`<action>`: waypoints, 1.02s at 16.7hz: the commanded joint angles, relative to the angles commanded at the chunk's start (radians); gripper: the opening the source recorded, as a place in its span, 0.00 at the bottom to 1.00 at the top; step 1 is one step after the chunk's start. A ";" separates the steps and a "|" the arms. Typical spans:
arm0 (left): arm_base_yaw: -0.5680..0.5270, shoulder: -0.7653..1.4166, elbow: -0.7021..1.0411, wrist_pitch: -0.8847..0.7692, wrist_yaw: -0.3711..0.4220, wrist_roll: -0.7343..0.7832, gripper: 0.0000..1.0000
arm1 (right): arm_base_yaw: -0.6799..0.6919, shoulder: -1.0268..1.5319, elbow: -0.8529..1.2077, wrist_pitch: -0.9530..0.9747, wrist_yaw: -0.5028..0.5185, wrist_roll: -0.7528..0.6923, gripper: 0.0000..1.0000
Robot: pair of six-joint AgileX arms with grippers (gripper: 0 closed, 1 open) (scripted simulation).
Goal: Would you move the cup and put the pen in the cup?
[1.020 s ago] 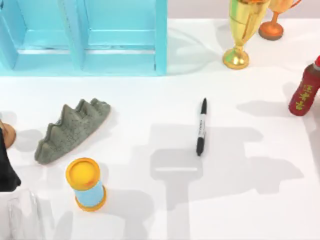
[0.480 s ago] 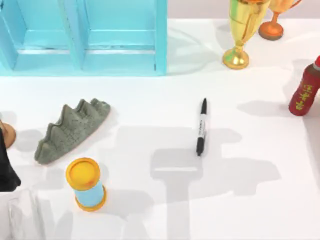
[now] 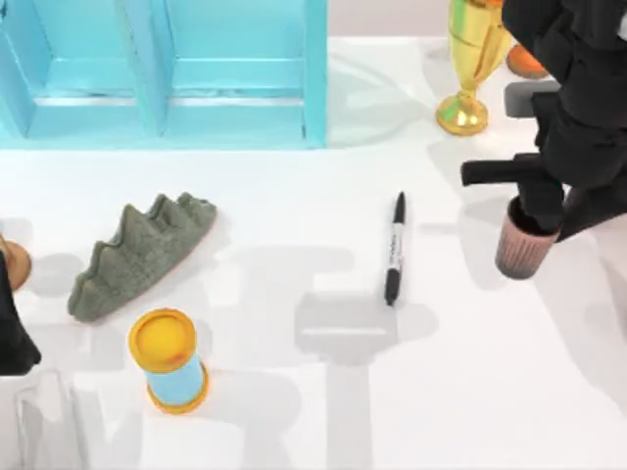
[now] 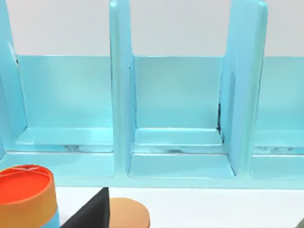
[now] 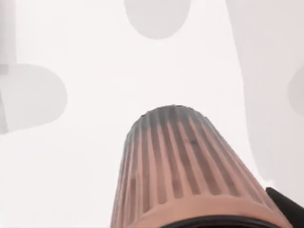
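The right arm reaches in from the top view's upper right, and its pincer (image 3: pixel 539 211) is clenched on the rim of the cup (image 3: pixel 524 247), which hangs upright under it on the right side of the table (image 3: pixel 294 411), at about five o'clock from the gold trophy (image 3: pixel 470 59). In the right wrist view the cup (image 5: pixel 190 171) shows its ribbed pinkish-brown wall running down to the base, with the white table well behind it, so the cup appears lifted clear of the surface.

The pen (image 3: pixel 394 247) lies flat near the middle of the table, its length running roughly from twelve to six o'clock, well apart from the cup at the cup's nine o'clock. It touches nothing.

Toward the left side lies a grey-green jagged lump (image 3: pixel 137 253); at its five o'clock stands a blue cylinder (image 3: pixel 168 360) with yellow-orange rims. A light blue shelf unit (image 3: pixel 167 69) sits along the far edge at about eleven o'clock from the pen.

The left arm (image 3: pixel 12 328) is parked at the left edge of the table; whether its pincer is released or clenched cannot be told. The left wrist view faces the shelf unit's (image 4: pixel 175 109) open compartments.
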 joint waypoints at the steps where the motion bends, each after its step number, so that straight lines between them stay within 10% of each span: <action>1: 0.000 0.000 0.000 0.000 0.000 0.000 1.00 | 0.040 0.010 -0.014 0.025 0.005 0.039 0.00; 17: 0.000 0.000 0.000 0.000 0.000 0.000 1.00 | 0.102 0.061 -0.165 0.231 0.013 0.102 0.00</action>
